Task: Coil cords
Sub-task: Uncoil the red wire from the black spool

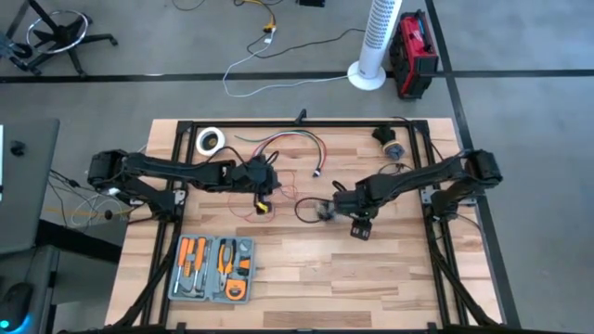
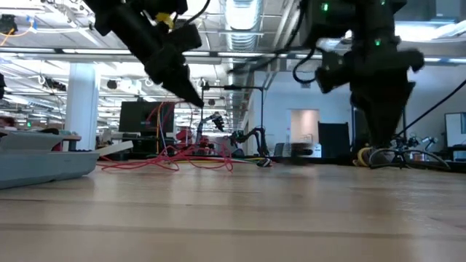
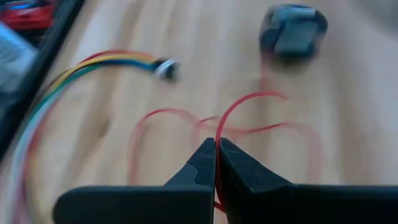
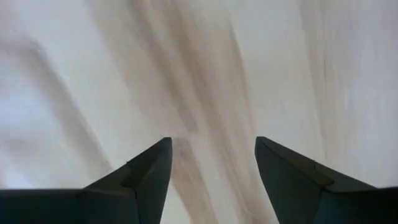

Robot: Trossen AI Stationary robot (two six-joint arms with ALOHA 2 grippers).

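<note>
The red wire point(image 3: 239, 106) is blurred past the left gripper point(image 3: 216, 149); its far loops cannot be traced. The right gripper's point(image 4: 211, 149) arm is cut off at the low view's top edge.

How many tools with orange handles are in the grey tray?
About 5 orange-handled tools lie in the grey plastic tool tray at the wooden table's near-left corner: three on its left half, two on its right. More may be hidden.

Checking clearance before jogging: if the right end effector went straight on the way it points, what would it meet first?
Bare wooden tabletop, most likely. The right end effector is open, holds nothing, and only wood grain shows ahead; how far off it lies is unclear.
</note>
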